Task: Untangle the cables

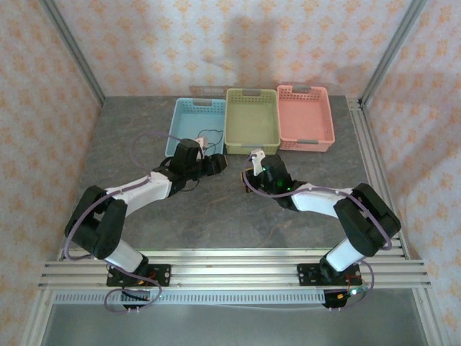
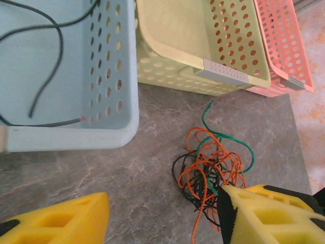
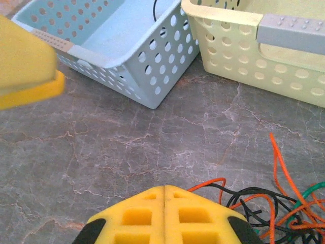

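Evidently the left arm's yellow foam-padded claw (image 2: 163, 206) stands released, its two pads well apart. One pad sits at the near edge of the knot of thin orange, black and green wires (image 2: 210, 168), which lies on the grey marbled tabletop (image 2: 127, 168). The right arm's matching yellow claw (image 3: 164, 190) is clenched, pads pressed flat together, with strands running out beside it on the right (whether one is pinched I cannot tell).

Farther off stands a pale blue perforated plastic basket (image 2: 76, 138) with one loose black wire (image 2: 60, 46) in it. To its right are a yellow-green perforated basket (image 2: 172, 71) and then a pink one (image 2: 282, 40).

The wires look light, limp and springy, likely to drag their neighbours along. A free end or an outer loop, such as the green arc (image 2: 244, 143) on the far side, seems the best hold.
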{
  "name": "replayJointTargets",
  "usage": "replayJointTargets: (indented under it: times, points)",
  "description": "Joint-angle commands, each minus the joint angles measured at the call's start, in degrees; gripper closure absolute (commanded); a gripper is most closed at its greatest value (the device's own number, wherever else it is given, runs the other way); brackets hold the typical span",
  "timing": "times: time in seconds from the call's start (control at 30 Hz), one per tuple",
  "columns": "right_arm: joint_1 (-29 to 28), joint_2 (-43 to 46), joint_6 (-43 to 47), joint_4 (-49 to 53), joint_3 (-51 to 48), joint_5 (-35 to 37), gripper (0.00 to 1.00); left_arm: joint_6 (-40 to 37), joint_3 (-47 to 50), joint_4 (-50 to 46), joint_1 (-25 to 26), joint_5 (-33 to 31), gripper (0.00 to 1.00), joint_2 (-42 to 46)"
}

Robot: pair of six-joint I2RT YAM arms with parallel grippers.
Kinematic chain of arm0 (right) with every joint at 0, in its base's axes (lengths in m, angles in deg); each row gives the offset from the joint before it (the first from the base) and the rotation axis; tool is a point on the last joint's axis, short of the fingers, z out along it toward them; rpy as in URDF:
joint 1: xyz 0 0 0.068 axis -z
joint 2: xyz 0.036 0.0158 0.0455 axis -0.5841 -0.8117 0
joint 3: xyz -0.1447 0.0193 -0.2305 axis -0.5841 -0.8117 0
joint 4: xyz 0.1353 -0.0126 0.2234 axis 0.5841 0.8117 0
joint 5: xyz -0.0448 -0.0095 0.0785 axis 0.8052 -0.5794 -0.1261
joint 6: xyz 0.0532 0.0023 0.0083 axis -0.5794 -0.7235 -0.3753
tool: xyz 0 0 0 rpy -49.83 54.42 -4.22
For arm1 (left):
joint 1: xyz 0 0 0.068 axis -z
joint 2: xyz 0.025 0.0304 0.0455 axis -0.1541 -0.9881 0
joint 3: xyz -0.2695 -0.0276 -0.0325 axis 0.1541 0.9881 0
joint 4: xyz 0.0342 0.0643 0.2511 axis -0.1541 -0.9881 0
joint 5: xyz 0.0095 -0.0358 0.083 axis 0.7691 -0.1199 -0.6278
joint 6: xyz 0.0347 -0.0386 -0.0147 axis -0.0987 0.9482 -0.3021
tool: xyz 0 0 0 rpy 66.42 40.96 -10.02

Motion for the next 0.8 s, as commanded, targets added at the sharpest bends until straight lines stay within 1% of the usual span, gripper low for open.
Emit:
replayJointTargets:
  times: [0.0,0.17,0.37,0.47,0.57,0.63,0.77]
  points:
    - [0.12,2.81,-0.23,-5.43,-1.82,-1.43,1.0,1.07,-0.57,3.68,0.43,4.07,0.42,-2.19]
    - [0.1,3.03,-0.3,-5.83,-2.11,-1.06,1.0,0.89,-1.96,3.3,1.02,5.66,0.43,-3.85]
    - [0.07,3.06,-1.3,-7.31,-2.63,-0.47,1.0,1.13,-4.03,4.51,1.88,10.17,0.5,-7.01]
    - [0.13,3.31,-1.4,-7.23,-2.73,0.57,1.0,1.16,-4.82,4.34,2.24,11.34,0.54,-8.14]
    - [0.13,3.5,-1.4,-7.1,-3.01,2.97,1.0,1.03,-5.49,4.31,2.64,12.18,0.56,-8.84]
    - [0.1,3.5,-1.32,-6.06,-2.92,5.83,1.0,0.65,-6.4,3.76,3.19,13.14,0.58,-9.66]
    - [0.32,3.63,-1.49,-5.4,-2.91,8.65,1.0,-0.15,-7.25,2.75,3.85,13.42,0.58,-10.05]
